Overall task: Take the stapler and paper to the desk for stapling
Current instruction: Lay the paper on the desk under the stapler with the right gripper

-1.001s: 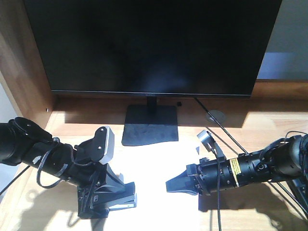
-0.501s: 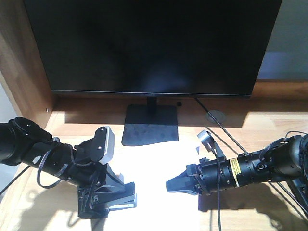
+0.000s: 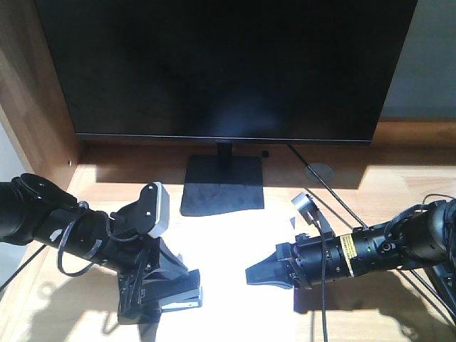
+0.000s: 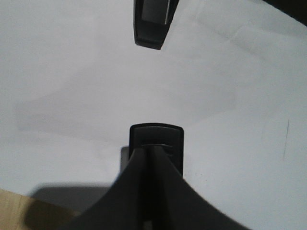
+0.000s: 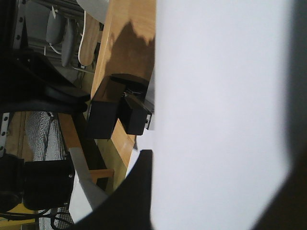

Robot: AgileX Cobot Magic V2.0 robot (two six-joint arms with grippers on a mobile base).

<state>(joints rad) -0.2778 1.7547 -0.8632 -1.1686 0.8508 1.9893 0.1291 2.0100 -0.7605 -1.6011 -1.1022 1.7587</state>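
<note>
Sunlit wood fills the lower half of the front view: the desk (image 3: 399, 178) runs across it, with a dark monitor (image 3: 221, 64) on its stand in the upper half. We see the paper (image 3: 235, 249) lying flat on the desk at lower centre, already in place. At its lower-left edge the left end effector (image 3: 167, 288) is clamped on the stapler (image 3: 182, 293), which sits low at the paper's edge; its nose (image 4: 157, 139) shows over the white sheet in the left wrist view. The right end effector (image 3: 258, 274), lower right of centre, lies low over the paper's right side with its fingers drawn together, holding the paper between them. We judge both things delivered; what is left is the stapling press itself, which we cannot confirm.
</note>
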